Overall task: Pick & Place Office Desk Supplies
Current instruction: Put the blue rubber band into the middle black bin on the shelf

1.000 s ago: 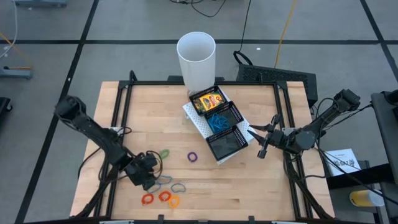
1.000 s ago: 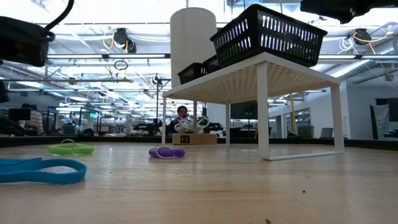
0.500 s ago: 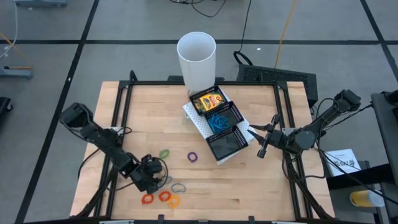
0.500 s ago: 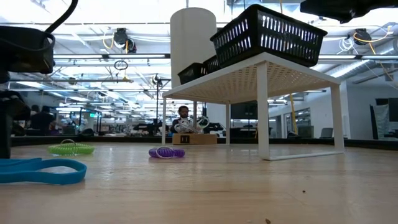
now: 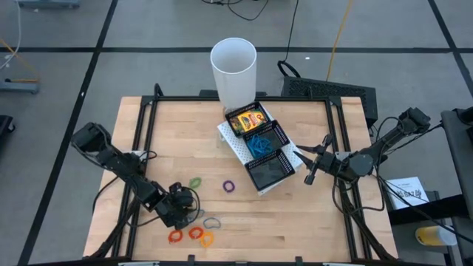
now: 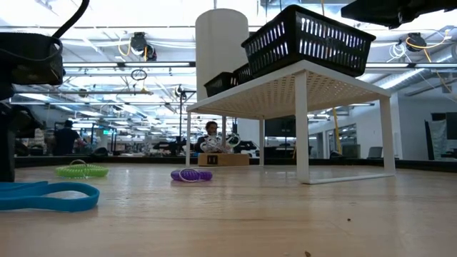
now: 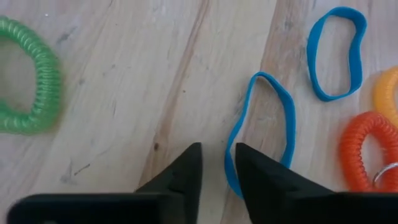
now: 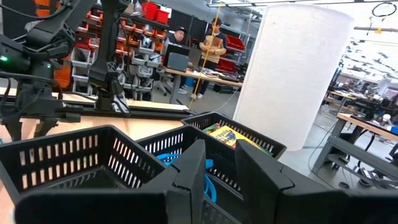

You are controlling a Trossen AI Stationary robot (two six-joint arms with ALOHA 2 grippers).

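Two grippers: I work with both; left and right below are my own sides.
Left gripper [image 5: 179,207]: low over the near-left of the wooden table [image 5: 310,222], among the loose loops; fingers [image 7: 180,180] nearly together with only a narrow slit between them, nothing clamped.
Blue band [image 7: 264,134]: flat on the wood, its near end just beside my left fingertips; whether it touches them I cannot tell.
Second blue band [image 7: 339,53]: farther out past the first, apart from my fingers.
Green coil loop [image 7: 34,81]: off to the other side of my left jaws, well apart.
Orange coil loop [image 7: 367,152]: beyond the first blue band, away from my fingers.
Purple loop [image 5: 228,186]: alone on the table between my two grippers.
Right gripper [image 5: 310,163]: raised just beside the black mesh tray [image 5: 260,142]; fingers [image 8: 193,174] close together with a thin gap, empty.
Crayon box [image 8: 233,137]: in the tray compartment farthest ahead of my right jaws, next to the white cup [image 8: 298,74].
Blue bands in tray [image 5: 259,142]: in the middle compartment, straight ahead of my right fingers.
Tray support: white perforated stand [image 6: 314,89] lifts the tray off the table.
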